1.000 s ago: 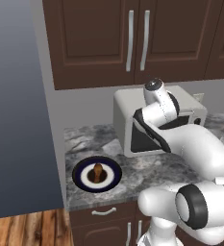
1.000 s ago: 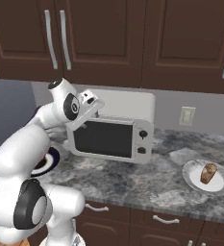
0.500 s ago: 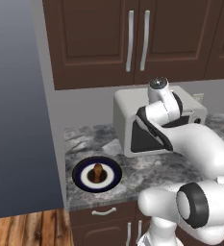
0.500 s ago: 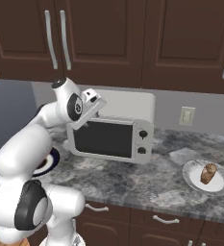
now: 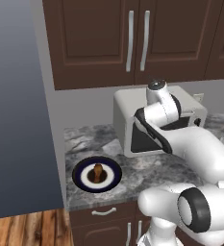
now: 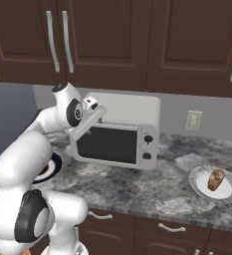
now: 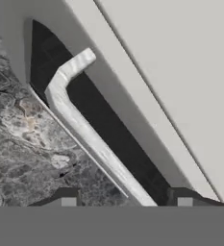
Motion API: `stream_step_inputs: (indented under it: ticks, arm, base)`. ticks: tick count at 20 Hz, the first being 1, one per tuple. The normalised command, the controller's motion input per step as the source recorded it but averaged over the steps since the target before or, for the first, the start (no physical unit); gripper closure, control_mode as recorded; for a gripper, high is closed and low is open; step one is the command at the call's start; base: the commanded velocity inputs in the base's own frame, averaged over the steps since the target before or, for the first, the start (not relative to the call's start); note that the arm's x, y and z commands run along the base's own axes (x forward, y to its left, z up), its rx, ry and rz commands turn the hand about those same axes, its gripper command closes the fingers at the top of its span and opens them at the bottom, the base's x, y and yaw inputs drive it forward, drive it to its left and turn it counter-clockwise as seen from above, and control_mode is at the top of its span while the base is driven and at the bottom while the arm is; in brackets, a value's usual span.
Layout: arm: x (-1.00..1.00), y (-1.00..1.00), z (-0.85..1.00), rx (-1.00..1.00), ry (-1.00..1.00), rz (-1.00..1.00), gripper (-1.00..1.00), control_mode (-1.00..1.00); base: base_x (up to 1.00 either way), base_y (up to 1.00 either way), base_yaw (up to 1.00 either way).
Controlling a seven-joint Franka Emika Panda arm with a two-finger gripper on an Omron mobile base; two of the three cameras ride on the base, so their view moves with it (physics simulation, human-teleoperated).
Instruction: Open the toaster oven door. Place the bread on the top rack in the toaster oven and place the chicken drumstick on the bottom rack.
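Note:
The light grey toaster oven [image 6: 132,107] stands on the counter with its dark glass door [image 6: 107,144] closed. My gripper [image 6: 77,133] is at the door's upper left corner. In the hand view my gripper [image 7: 124,198] is open, and the door's pale handle bar [image 7: 75,120] runs between the two fingertips with a gap on each side. A tan-brown lump that looks like the bread [image 6: 216,179] lies on a white plate [image 6: 202,189] to the right. A darker brown piece, apparently the chicken drumstick [image 5: 98,173], sits on a dark blue plate [image 5: 80,178] to the left. The racks are hidden behind the door.
Dark wood cabinets [image 6: 137,45] hang low over the oven. A wall outlet [image 6: 193,120] is behind the counter on the right. The grey marble counter [image 6: 152,184] stretches between oven and white plate. A grey wall [image 5: 17,120] bounds the counter's left end.
The hand has shifted slightly right and down onto the top of the oven door. Oven, plates and food have not moved.

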Motion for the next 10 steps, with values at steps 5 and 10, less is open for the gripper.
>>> stream_step_inputs:
  ticks: [5,10]
  arm:
    - [-0.92,0.00,-0.95,0.00,0.49,0.14,1.00,-1.00]
    - [-1.00,0.00,-0.98,0.01,0.48,0.13,1.00,-1.00]
  base:
    - [0.00,0.00,0.00]
    - [0.00,0.00,0.00]
